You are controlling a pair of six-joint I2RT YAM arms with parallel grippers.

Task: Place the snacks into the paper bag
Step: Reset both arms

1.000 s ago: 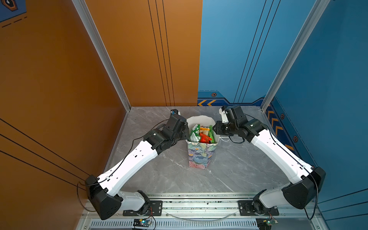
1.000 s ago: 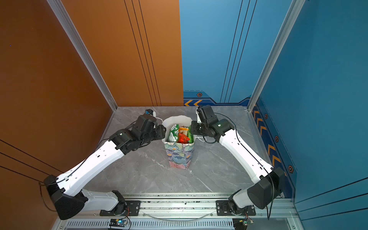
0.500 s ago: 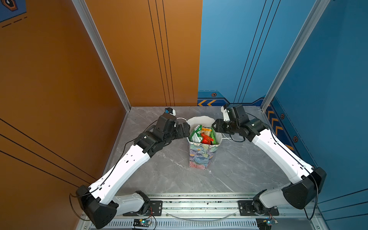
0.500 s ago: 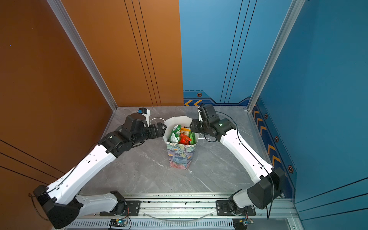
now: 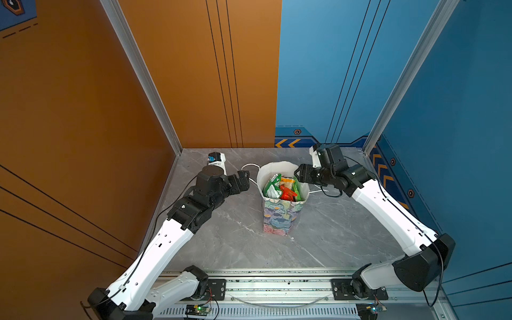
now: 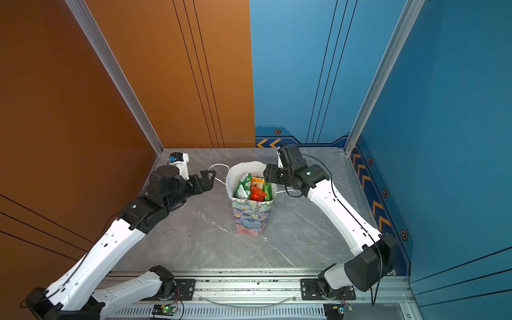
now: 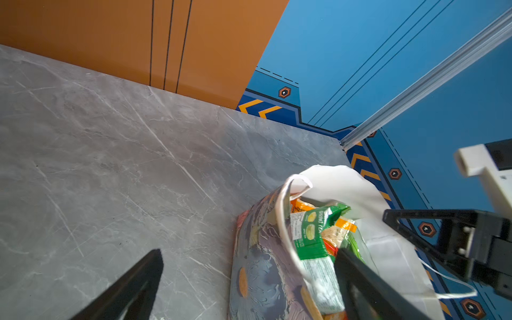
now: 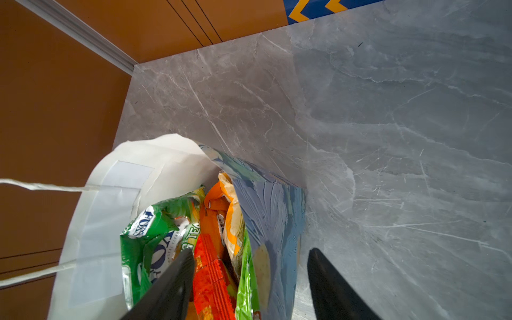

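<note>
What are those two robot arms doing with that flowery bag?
They are letting go of the paper bag of snacks. It stands upright on the table, with green, orange and red ones showing inside. The left claw is open and empty beside the bag. The right claw is open at the rim, one finger inside, one outside. No packet lies outside.

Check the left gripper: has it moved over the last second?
Yes. The left gripper has pulled back from the paper bag, toward the orange wall; a clear gap now separates gripper and bag.
</note>
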